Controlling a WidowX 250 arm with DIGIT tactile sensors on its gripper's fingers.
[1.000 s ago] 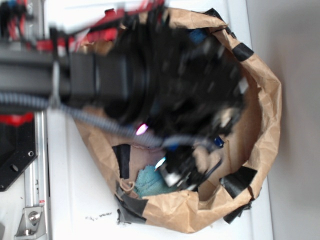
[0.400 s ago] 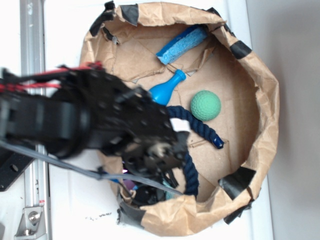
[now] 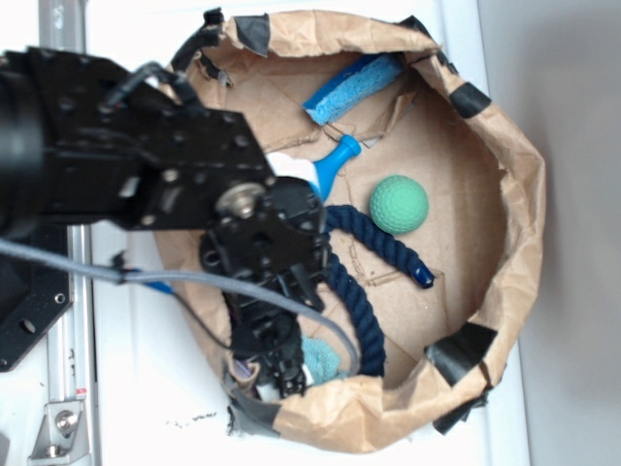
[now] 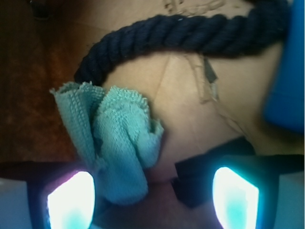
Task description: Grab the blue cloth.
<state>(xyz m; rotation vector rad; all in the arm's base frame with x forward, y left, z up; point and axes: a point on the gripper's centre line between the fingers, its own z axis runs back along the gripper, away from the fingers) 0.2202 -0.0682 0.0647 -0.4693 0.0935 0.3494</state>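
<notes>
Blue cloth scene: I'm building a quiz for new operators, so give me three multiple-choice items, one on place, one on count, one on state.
1. Where does the blue cloth lie?
A. next to the end of the rope
B. on top of the green ball
C. outside the paper bag

2. How many balls are in the bag?
A. none
B. one
C. three

3. How does the gripper stand?
A. shut on the rope
B. shut on the sponge
C. open, with the cloth between its fingers

Answers:
1 A, the wrist view shows the cloth beside the rope's end.
2 B, only one green ball shows.
3 C, the fingers sit apart on either side of the cloth's lower fold.
</notes>
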